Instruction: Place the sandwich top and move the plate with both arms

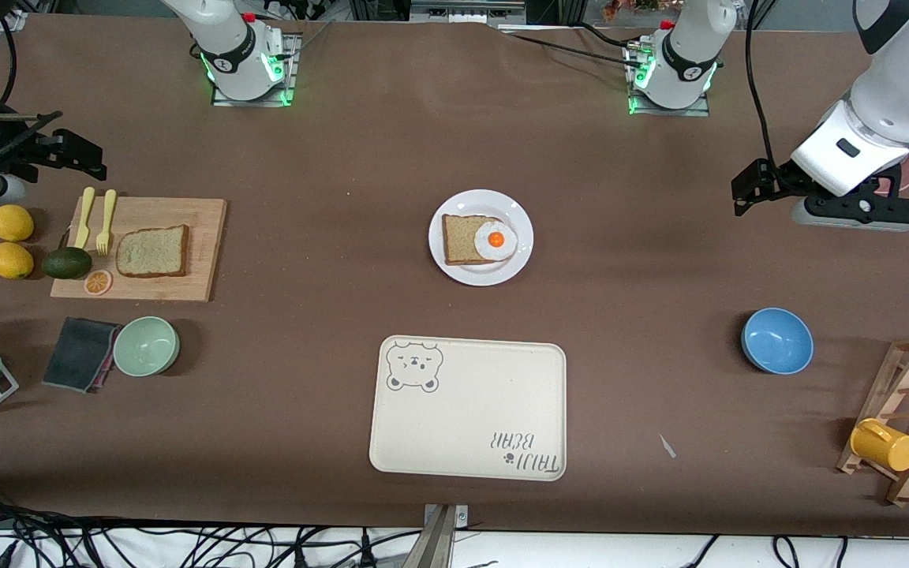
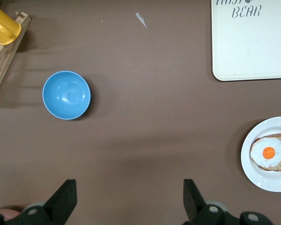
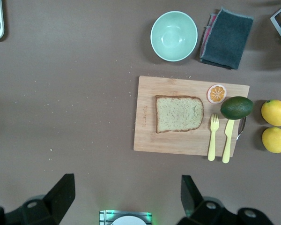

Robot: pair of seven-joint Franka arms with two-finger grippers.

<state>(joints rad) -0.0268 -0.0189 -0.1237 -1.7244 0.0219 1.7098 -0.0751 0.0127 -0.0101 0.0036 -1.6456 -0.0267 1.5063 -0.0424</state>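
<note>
Both grippers wide open, empty: right gripper (image 3: 124, 199) over bare table by the cutting board (image 1: 206, 244), left gripper (image 2: 130, 199) waiting near the blue bowl (image 1: 776, 340). Sandwich top (image 1: 152, 252) sits on the board; plate (image 1: 462, 272) mid-table. A hurried pinch could knock the fork (image 1: 105, 223)

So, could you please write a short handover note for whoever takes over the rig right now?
Left tool: open, empty, up over bare table at the left arm's end.
Right tool: open, empty, waiting over the right arm's end.
Sandwich top: untouched on the cutting board, beside the avocado.
Plate: mid-table, holding the egg slice; the bear tray lies nearer the front camera.
Done: nothing.
Left: place the top on the egg slice, then move the plate with both arms.
</note>
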